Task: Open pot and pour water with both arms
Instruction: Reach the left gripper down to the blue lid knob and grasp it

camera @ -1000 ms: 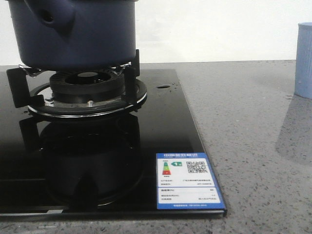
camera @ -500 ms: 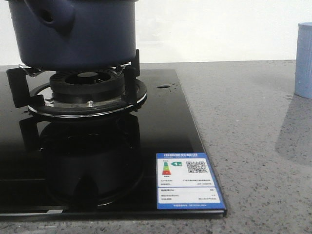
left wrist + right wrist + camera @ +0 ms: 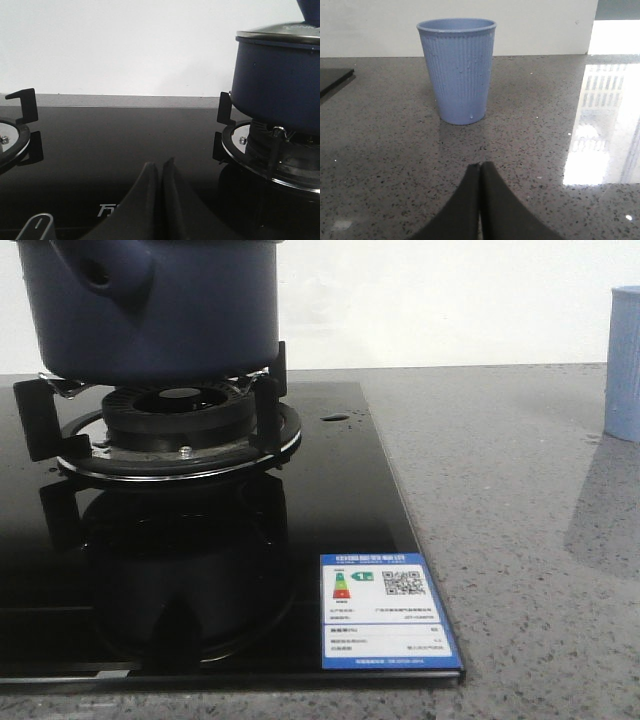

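The pot (image 3: pixel 155 305) sits on the burner grate (image 3: pixel 170 430) of the black stove (image 3: pixel 330 500), at the left of the counter (image 3: pixel 520 540) in the front view, and the left wrist view shows its lid (image 3: pixel 280 34) in place. The left fingers (image 3: pixel 161 200) are pressed together with nothing between them, low over the glass, and the pot lies off to one side of where they point rather than dead ahead. The right fingers (image 3: pixel 480 200) are closed and empty too, aimed straight at the blue cup (image 3: pixel 457 70), which stands upright on bare counter well apart from the stove. So the left arm looks the nearer one for that lid. My read: it must swing toward the pot, rise to the lid's height, and spread its fingers before any grasp.
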You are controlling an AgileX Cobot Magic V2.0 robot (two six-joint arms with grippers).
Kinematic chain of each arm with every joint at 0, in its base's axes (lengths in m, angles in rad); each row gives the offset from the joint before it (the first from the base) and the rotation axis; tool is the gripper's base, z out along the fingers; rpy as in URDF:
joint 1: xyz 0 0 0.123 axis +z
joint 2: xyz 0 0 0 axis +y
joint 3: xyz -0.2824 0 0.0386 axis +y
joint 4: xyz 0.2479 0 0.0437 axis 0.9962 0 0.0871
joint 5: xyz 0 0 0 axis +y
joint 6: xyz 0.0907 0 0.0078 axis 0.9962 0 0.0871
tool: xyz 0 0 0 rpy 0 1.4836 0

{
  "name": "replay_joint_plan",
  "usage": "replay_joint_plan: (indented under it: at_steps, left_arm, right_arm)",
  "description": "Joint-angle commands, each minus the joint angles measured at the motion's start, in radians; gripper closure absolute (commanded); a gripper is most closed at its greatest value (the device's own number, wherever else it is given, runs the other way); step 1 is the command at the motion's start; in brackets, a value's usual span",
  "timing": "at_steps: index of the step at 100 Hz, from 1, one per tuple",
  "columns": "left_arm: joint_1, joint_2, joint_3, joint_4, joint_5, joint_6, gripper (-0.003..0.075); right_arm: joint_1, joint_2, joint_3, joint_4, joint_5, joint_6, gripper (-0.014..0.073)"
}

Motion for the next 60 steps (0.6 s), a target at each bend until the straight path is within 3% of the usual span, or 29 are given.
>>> replay_joint_plan:
  at_steps: [1,31,41,53,60]
  left_arm:
    - [0.004,-0.024,0.015,-0.009,-0.075,-0.008,0.0736]
    - [0.004,-0.024,0.015,-0.084,-0.109,-0.008,0.0736]
    - [0.004,-0.024,0.015,-0.207,-0.132,-0.008,0.0736]
    - [0.004,-0.024,0.015,-0.4,-0.144,-0.008,0.0736]
    - [0.004,-0.024,0.013,-0.481,-0.146,-0.008,0.0736]
  right_arm:
    - [0.0,-0.02,0.018,0.041,-0.093,-0.003,0.0657]
    - [0.0,-0.02,0.018,0.182,-0.135,-0.003,0.0657]
    - [0.0,-0.02,0.018,0.28,-0.149,-0.002,0.0657]
    - [0.0,-0.02,0.018,0.505,-0.15,-0.002,0.0657]
    - [0.0,-0.02,0.014,0.535,-0.15,-0.002,0.0657]
